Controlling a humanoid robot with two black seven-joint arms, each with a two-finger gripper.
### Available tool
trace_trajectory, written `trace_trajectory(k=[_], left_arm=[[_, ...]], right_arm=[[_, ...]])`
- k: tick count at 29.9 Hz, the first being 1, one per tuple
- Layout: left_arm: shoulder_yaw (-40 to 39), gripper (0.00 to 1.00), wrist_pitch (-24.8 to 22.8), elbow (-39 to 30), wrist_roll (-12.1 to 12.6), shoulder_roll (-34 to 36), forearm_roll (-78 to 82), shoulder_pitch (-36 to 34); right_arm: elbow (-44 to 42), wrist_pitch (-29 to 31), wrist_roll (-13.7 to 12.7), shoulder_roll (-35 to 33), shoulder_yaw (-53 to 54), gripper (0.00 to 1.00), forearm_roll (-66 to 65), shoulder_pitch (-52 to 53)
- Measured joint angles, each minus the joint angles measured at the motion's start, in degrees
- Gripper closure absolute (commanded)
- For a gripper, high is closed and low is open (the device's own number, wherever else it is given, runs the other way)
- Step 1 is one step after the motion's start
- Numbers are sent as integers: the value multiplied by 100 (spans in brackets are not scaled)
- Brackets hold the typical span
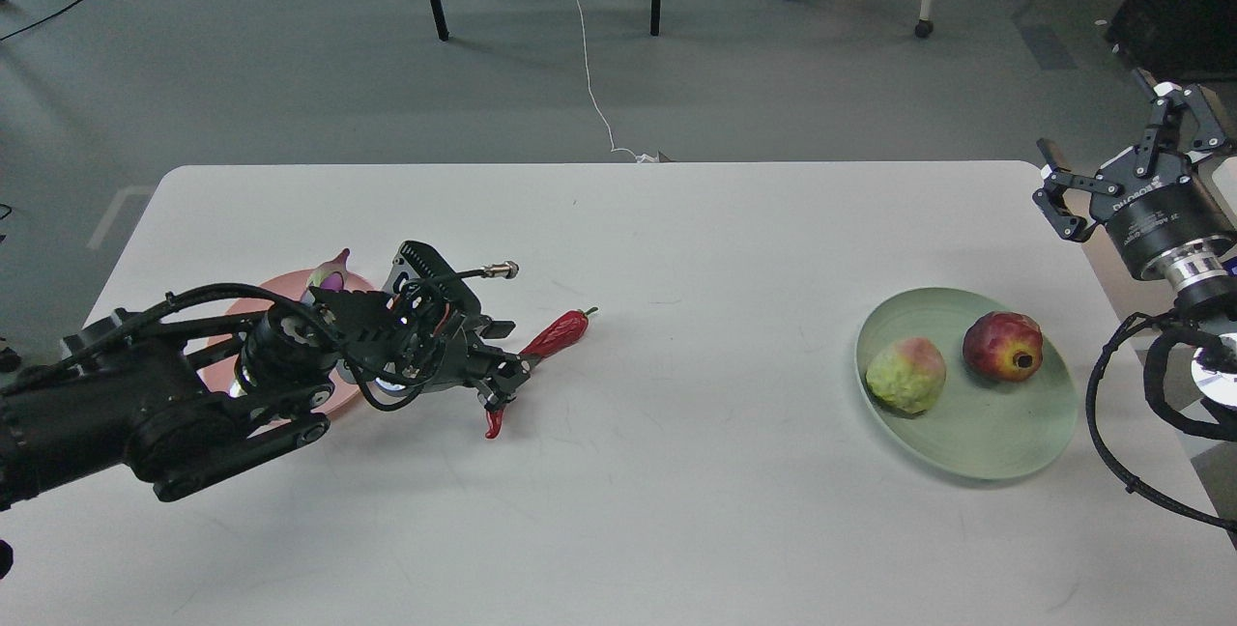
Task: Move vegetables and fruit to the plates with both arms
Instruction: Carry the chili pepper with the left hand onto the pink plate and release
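My left gripper (504,381) reaches over the middle of the red chili pepper (560,330), which lies on the white table; its dark fingers straddle the chili and I cannot tell whether they are closed. The purple eggplant (330,275) lies on the pink plate (275,290), mostly hidden behind my left arm, with only its stem end showing. The pomegranate (1003,346) and the yellow-green fruit (906,374) sit on the green plate (1005,447) at the right. My right gripper (1113,151) is open and empty, raised beyond the table's right edge.
The white table (676,510) has its far edge at the back and its right edge near my right arm. Black cables hang from the right arm (1121,413) beside the green plate. Chair legs and floor cables lie beyond the table.
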Motion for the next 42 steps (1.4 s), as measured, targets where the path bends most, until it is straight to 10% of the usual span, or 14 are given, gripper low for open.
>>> trace_trajectory(k=[12, 21, 42], left_arm=[[23, 90, 8, 0, -1, -6, 12, 28], [-160, 91, -8, -127, -21, 194, -12, 242], [-874, 89, 268, -977, -147, 3056, -1105, 696]], right_arm=[[-8, 0, 0, -2, -15, 1, 0, -59], [-15, 0, 0, -3, -4, 1, 0, -59], [-103, 0, 0, 86, -16, 1, -6, -54]])
